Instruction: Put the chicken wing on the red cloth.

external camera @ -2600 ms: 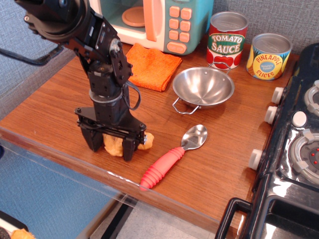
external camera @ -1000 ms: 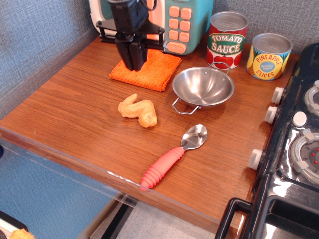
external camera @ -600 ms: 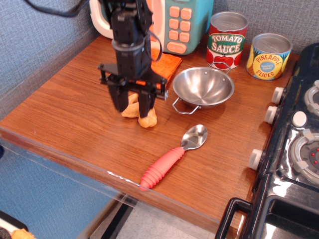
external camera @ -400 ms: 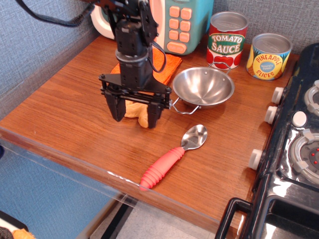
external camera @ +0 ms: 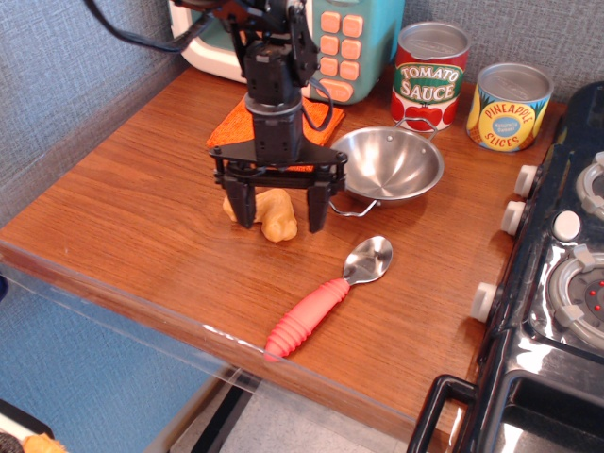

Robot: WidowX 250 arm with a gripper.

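Our hand (external camera: 281,209) hangs spread wide, gripping nothing, one finger over the wing (external camera: 267,213), whose long axis runs across between the fingers.

pincer (external camera: 281,209): jaws wide apart, one finger over the chicken wing (external camera: 274,215)
red cloth (external camera: 236,132): behind pincer
bench (external camera: 132,203): beneath

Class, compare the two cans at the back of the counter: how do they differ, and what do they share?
The tomato sauce can is red and taller; the pineapple can is yellow and blue and shorter. The tomato sauce can stands nearer the toy microwave, the pineapple can nearer the stove. Both stand upright with silver tops.
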